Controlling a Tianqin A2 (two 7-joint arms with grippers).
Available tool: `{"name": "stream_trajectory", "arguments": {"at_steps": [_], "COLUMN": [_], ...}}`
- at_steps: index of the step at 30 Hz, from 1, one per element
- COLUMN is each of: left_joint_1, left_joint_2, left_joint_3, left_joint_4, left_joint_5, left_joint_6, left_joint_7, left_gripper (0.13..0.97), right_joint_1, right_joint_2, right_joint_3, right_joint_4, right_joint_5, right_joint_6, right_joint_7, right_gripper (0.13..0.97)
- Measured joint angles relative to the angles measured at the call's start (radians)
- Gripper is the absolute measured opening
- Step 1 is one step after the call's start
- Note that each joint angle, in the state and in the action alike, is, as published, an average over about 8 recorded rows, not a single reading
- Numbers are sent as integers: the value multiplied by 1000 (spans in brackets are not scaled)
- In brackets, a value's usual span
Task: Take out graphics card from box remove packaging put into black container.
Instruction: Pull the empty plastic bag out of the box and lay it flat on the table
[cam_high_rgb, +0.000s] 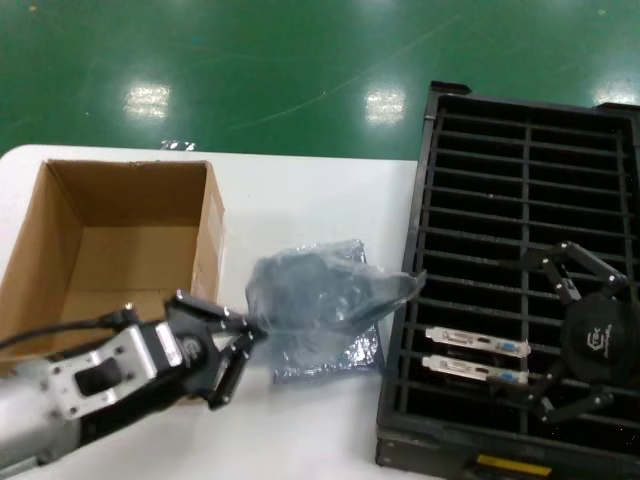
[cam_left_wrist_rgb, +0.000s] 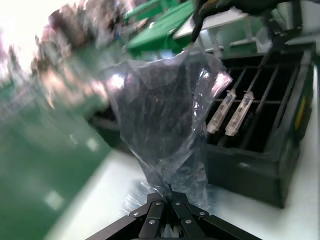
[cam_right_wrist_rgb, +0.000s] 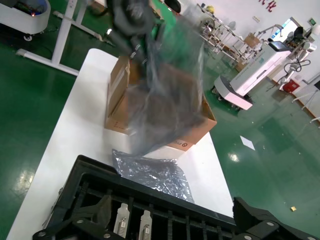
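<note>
Looks like the bag step. Left gripper (cam_high_rgb: 232, 352) pinched on a corner of the bag (cam_high_rgb: 315, 290), lifted up just in front of it, puffy and maybe empty. Hard to tell if a card sits inside. Another flat bag (cam_high_rgb: 335, 355) lying on the tabletop (cam_high_rgb: 310, 190) right under the held one. Box (cam_high_rgb: 110, 240) just behind the left gripper, looking empty. Right gripper (cam_high_rgb: 575, 340) spread wide over the black tray (cam_high_rgb: 500, 130), holding nothing. Two cards (cam_high_rgb: 478, 345) in slots just beside it.

Next, probably: put the bag down out of the way.

White tabletop. Shiny green floor all around, with machines and tables far off.
</note>
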Motion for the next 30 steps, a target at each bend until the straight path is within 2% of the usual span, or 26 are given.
{"name": "stream_trajectory", "arguments": {"at_steps": [2, 5, 7, 9, 12, 17, 24, 30], "left_joint_1": [-22, -53, -75, -97, -135, -200, -273, -316], "left_joint_2": [80, 175, 215, 234, 245, 244, 213, 182], "left_joint_3": [-31, -60, -61, -48, -21, 26, 88, 128], "left_joint_4": [28, 72, 106, 143, 199, 285, 394, 445], "left_joint_5": [65, 174, 231, 265, 287, 292, 282, 264], "left_joint_6": [93, 186, 212, 209, 182, 130, 78, 45], "left_joint_7": [-102, -243, -323, -384, -443, -482, -482, -461], "left_gripper": [138, 138, 138, 138, 138, 152, 188, 258], "right_joint_1": [0, 0, 0, 0, 0, 0, 0, 0], "right_joint_2": [0, 0, 0, 0, 0, 0, 0, 0], "right_joint_3": [0, 0, 0, 0, 0, 0, 0, 0], "right_joint_4": [0, 0, 0, 0, 0, 0, 0, 0], "right_joint_5": [0, 0, 0, 0, 0, 0, 0, 0], "right_joint_6": [0, 0, 0, 0, 0, 0, 0, 0], "right_joint_7": [0, 0, 0, 0, 0, 0, 0, 0], "right_gripper": [752, 805, 841, 876, 895, 943, 960, 966]}}
